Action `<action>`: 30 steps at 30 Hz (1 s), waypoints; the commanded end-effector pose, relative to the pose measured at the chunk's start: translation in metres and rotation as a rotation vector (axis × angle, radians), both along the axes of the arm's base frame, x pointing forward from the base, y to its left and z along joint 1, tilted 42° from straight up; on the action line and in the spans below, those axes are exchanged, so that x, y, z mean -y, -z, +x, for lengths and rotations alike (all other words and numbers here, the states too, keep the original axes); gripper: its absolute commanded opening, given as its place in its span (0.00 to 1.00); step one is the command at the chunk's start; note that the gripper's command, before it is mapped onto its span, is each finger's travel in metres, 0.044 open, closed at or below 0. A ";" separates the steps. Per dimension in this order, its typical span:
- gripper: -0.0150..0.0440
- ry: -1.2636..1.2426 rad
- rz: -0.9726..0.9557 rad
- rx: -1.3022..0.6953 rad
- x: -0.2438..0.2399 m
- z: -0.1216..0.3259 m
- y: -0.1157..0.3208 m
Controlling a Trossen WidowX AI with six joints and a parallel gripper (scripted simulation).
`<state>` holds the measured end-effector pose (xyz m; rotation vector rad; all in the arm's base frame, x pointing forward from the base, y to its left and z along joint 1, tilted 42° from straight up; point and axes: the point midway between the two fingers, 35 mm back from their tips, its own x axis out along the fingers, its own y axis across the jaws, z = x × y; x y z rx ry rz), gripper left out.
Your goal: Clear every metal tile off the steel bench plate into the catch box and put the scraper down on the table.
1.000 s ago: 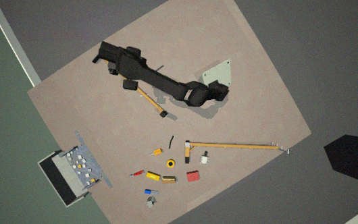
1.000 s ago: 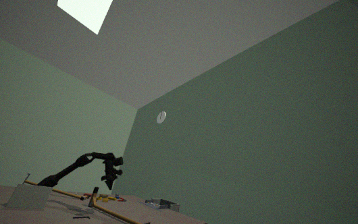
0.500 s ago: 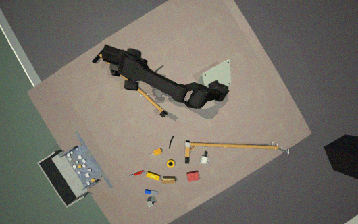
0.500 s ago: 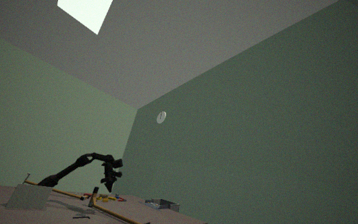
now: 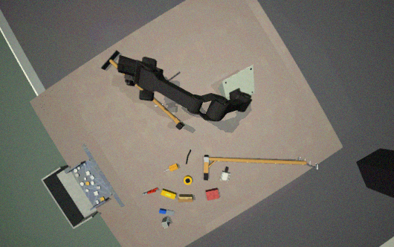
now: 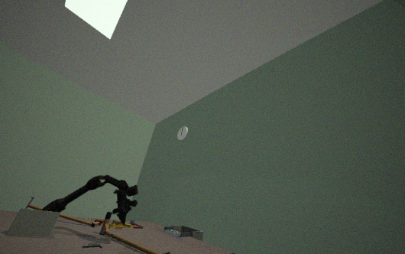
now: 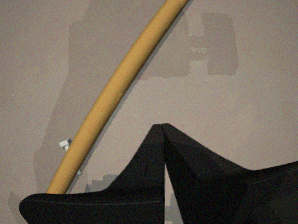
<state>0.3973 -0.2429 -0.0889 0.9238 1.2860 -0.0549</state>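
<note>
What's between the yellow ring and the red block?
In the top view, the lower end of the T-shaped tool pokes in between the yellow ring and the red block, a bit above them.

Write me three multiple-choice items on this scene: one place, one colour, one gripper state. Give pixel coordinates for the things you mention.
1. Where is the red block [image 5: 212, 194]?
A) in the catch box
B) on the table
C) on the pale green plate

2. What colour is the ring-shaped tape roll?
A) yellow and black
B) blue
C) white

3. How are the gripper's fingers?
A) wide open
B) shut on the tape roll
C) shut on nothing

1 B: it lies on the tabletop, near the tape roll [image 5: 184, 180].
2 A: a yellow ring surrounds a dark centre.
3 C: the gripper's [image 7: 164, 125] fingertips meet, the wooden handle [image 5: 166, 112] [image 7: 111, 90] outside them.
</note>
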 end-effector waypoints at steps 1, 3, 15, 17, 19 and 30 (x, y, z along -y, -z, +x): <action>0.25 0.005 0.005 0.002 -0.005 0.000 0.007; 0.25 0.005 0.005 0.002 -0.008 0.000 0.010; 0.25 0.005 0.005 0.002 -0.026 0.000 0.031; 0.25 0.005 0.006 0.002 -0.029 0.000 0.034; 0.25 0.005 0.006 0.002 -0.032 -0.001 0.037; 0.25 0.005 0.007 0.003 -0.050 -0.003 0.054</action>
